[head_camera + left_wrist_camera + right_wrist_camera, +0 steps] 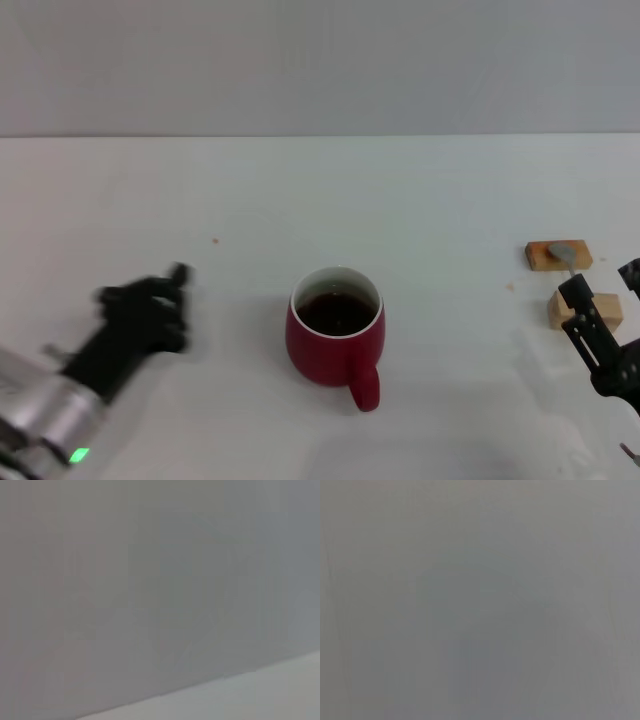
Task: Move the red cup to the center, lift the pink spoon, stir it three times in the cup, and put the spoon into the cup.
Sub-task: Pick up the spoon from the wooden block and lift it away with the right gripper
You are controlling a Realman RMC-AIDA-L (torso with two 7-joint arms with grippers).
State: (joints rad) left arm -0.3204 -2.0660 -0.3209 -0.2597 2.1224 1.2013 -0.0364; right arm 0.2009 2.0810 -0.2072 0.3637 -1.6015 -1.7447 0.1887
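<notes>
**Red cup at mid-table, both claws standing off**

The red cup (336, 338) sits upright near the middle of the white table (400, 210), its loop handle turned toward the robot. It holds dark liquid that stands well below the white inner wall's rim. No brand, label or writing can be read on it or anywhere else in view.

The left gripper (150, 305) is to the cup's left, well apart from it and holding nothing; it is blurred, so whether its fingers are spread or pressed together cannot be told.

The pink spoon (563, 255) lies far off to the cup's right, near the table's right edge. Only its grey bowl and a short stretch of stem show clearly, resting on top of the farther wooden block (558, 256). A second wooden block (588, 311) lies just nearer the robot.

The right gripper (600, 320) is beside that nearer block, just short of the spoon, its black fingers spread and pinching nothing.

Both wrist views show only plain grey, with a pale strip along one edge of the left one.
</notes>
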